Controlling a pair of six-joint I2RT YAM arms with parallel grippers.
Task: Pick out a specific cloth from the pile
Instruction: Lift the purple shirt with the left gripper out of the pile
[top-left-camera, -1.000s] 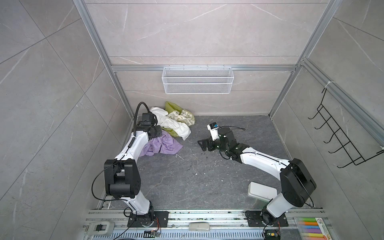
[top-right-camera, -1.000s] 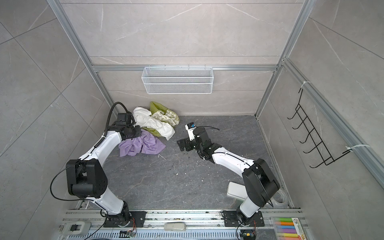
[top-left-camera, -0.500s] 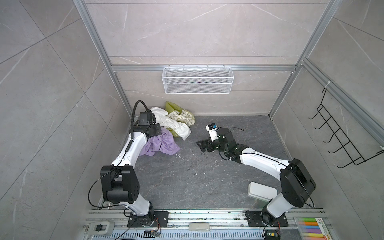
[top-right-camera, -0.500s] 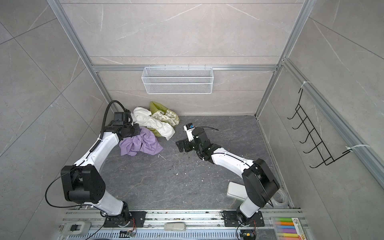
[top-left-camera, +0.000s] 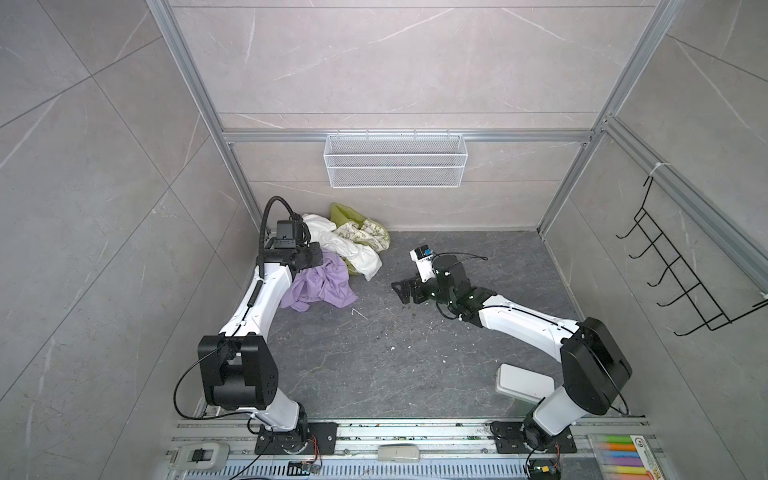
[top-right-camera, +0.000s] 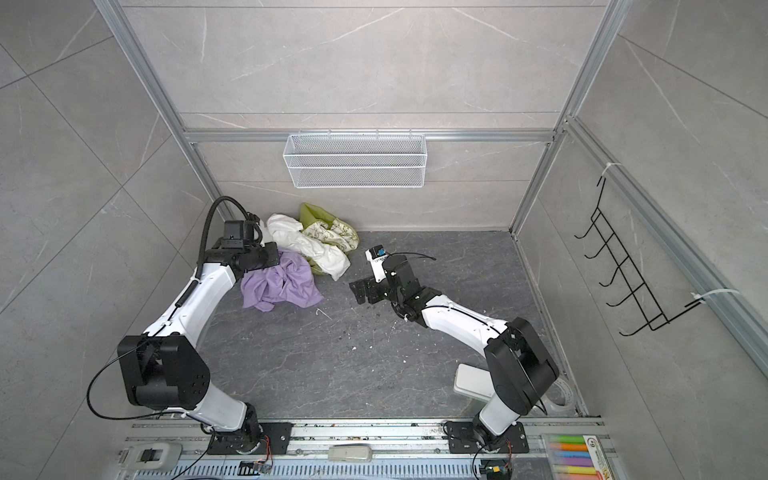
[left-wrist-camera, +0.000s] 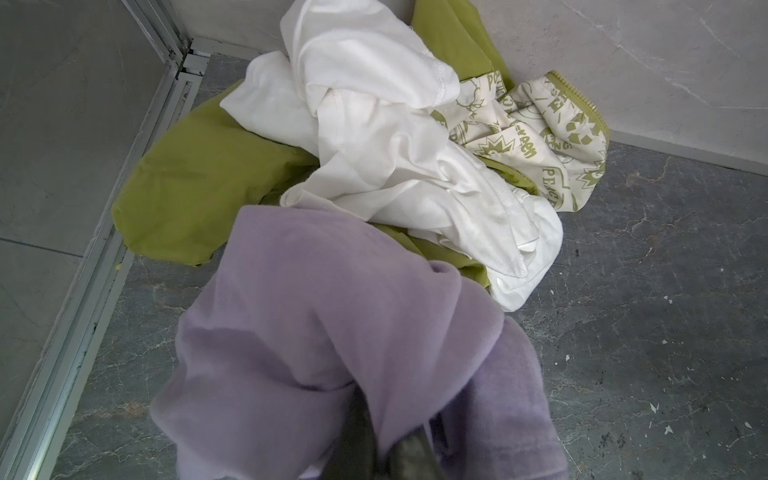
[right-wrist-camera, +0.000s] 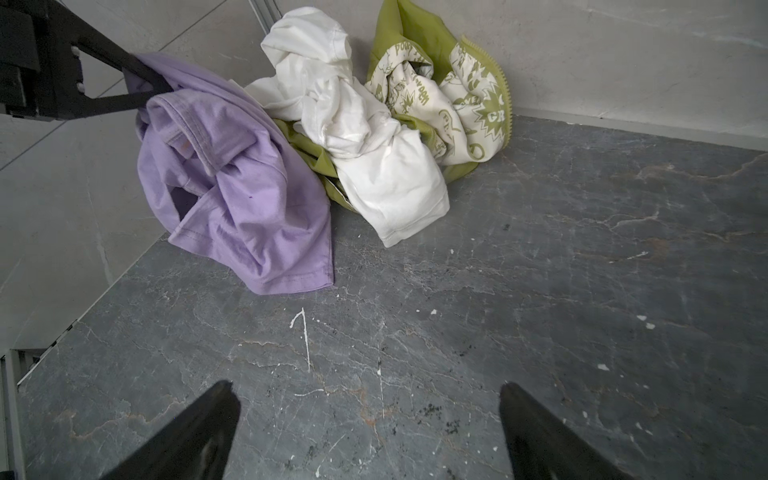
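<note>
The lilac cloth (top-left-camera: 326, 284) (top-right-camera: 286, 284) hangs bunched from my left gripper (top-left-camera: 321, 261) (top-right-camera: 275, 258), which is shut on its upper fold; the lower end rests on the dark floor. In the left wrist view the dark fingers (left-wrist-camera: 365, 440) pinch the cloth (left-wrist-camera: 332, 324). The right wrist view shows the left gripper's fingers (right-wrist-camera: 137, 89) clamped on the cloth (right-wrist-camera: 237, 195). The pile (top-left-camera: 357, 243) (top-right-camera: 324, 243) (left-wrist-camera: 395, 158) (right-wrist-camera: 374, 133) of white, olive and printed fabric lies in the back left corner, against the lilac cloth. My right gripper (top-left-camera: 400, 289) (top-right-camera: 358, 291) (right-wrist-camera: 370, 415) is open and empty, low over bare floor.
A white wire basket (top-left-camera: 395, 166) hangs on the back wall and a black hook rack (top-left-camera: 685, 282) on the right wall. A white box (top-left-camera: 523, 382) lies by the right arm's base. The left wall stands close behind the left arm.
The left gripper has lifted and drawn back toward the left wall with the lilac cloth, bunching it up. The right gripper has edged slightly left and stays open.
</note>
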